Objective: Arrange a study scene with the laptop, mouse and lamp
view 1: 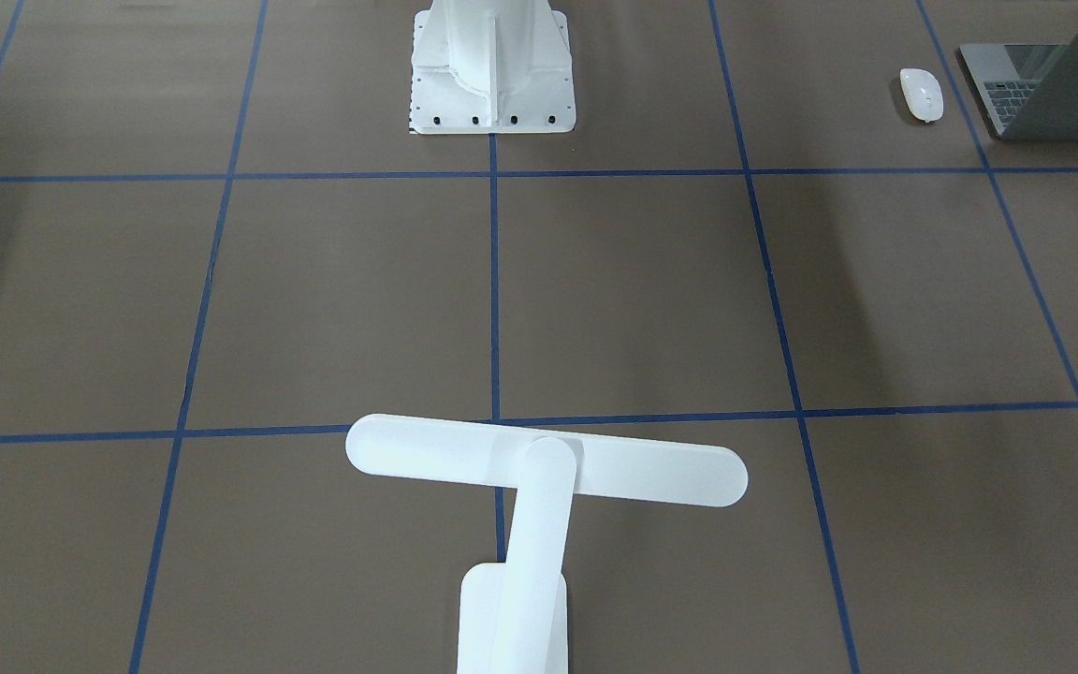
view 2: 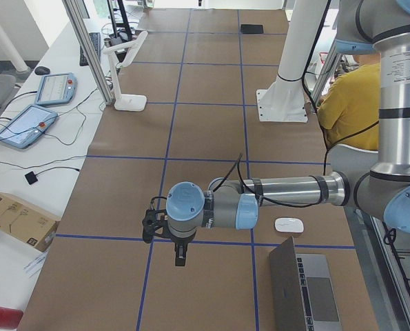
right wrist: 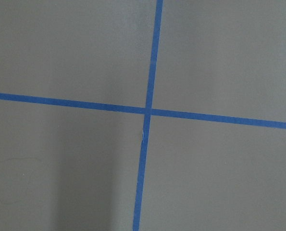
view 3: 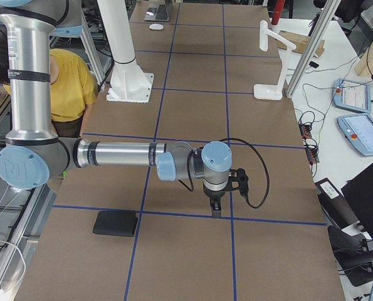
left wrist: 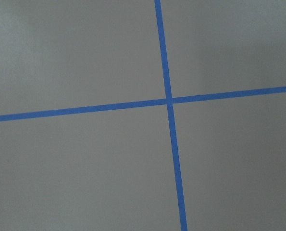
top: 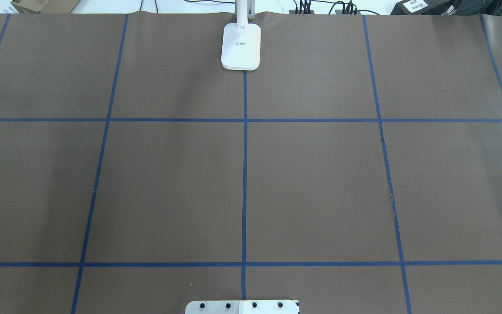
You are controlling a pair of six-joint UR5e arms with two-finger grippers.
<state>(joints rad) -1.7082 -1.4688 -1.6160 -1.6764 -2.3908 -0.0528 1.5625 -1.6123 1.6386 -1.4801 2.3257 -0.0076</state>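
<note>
No task thing is near either claw, and since both show only in the side views, I cannot tell whether the left gripper (view 2: 179,258) or the right gripper (view 3: 215,212) is wide or narrow. Each hangs well above a crossing of the blue tape lines (left wrist: 168,101) on the table (top: 320,187). The laptop (view 1: 1068,89) stands open at the table's left end, near the robot-side edge. The mouse (view 1: 921,95) lies just beside it on the inner side, not touching. The lamp (view 1: 539,468) stands at the middle of the far edge, its light bar reaching in over the table. The likeliest trouble is on the left: that arm's forearm stretches out high above the table near the mouse, so a careless low swing toward the laptop could sweep the mouse or strike the raised lid, and both lie close enough to the edge to be pushed off. The mouse looks smooth and rounded and would probably squirt from a two-finger pinch, while the laptop, taken by its thin lid, might fold shut or slip. The lamp is tall on a small base, so a push high on its arm could tip it over the far edge. The best open room is the middle squares between the lamp and the pedestal (view 1: 492,65) at the robot-side edge; the black mat (view 3: 115,222) lies toward the right end, and a person (view 3: 67,81) sits just beyond the robot-side edge
</note>
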